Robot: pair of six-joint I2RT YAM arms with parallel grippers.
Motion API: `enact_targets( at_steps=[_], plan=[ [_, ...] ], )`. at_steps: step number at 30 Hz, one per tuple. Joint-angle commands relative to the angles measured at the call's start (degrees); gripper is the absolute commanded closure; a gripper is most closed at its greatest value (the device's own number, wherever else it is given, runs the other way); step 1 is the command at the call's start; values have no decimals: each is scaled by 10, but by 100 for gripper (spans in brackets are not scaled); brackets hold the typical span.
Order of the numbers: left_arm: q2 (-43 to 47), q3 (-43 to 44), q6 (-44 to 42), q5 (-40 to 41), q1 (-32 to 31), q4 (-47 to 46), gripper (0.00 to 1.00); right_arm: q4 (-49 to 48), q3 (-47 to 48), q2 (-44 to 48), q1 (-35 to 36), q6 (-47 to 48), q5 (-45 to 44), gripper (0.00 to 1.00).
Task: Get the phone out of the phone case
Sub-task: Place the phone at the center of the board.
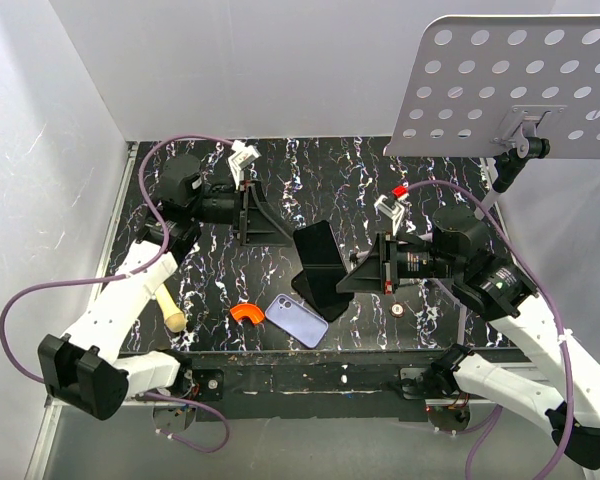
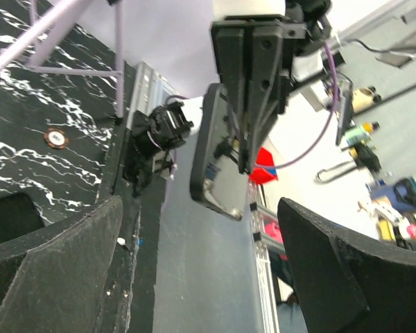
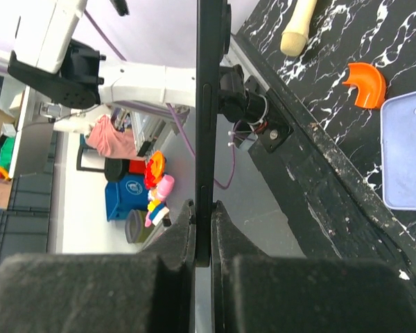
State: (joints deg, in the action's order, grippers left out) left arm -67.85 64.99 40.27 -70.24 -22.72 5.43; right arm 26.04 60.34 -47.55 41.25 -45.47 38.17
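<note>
Phone (image 1: 318, 262) was a thin, flat black slab with rounded corners. It was held on its edge over the table (image 1: 340, 175), clamped between the two black fingers of the right gripper (image 1: 362, 272). In the right wrist view it showed only as a narrow dark edge, with the rough matte pads (image 3: 90, 291) pressed on both of its sides. In the left wrist view its glossy face reflected the light. I could not tell if its lower end touched the table.

The phone case (image 1: 297, 320) lay flat on the table without the phone, just beside the phone's lower end. It was a smooth lavender shell with rounded corners and camera openings at one corner.

The left gripper (image 1: 270, 222) hung with its jaws spread wide and nothing between them, apart from the phone.

The table top was black with white veins, like marble. Near the case lay an orange curved piece (image 1: 246, 312), a pale wooden handle (image 1: 170, 308) and a small round disc (image 1: 396, 310). A white metal plate (image 1: 520, 85) with round holes stood over the far right corner. Labels in the room behind were too blurred to read.
</note>
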Motion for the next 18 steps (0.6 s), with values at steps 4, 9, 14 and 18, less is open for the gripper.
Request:
enact_targets(
  at_steps=[4, 9, 14, 18],
  plan=[
    [3, 29, -23, -115, -21, -17, 7, 0, 34, 3, 1, 43, 63, 99],
    [-7, 29, -25, -115, -41, -19, 9, -6, 29, 5, 1, 48, 84, 99],
    [-39, 43, -11, -113, -50, -18, 26, -1, 22, 6, 1, 52, 96, 99],
    [-47, 48, -13, -104, -72, -14, 31, 1, 21, 7, 1, 54, 95, 99]
  ],
)
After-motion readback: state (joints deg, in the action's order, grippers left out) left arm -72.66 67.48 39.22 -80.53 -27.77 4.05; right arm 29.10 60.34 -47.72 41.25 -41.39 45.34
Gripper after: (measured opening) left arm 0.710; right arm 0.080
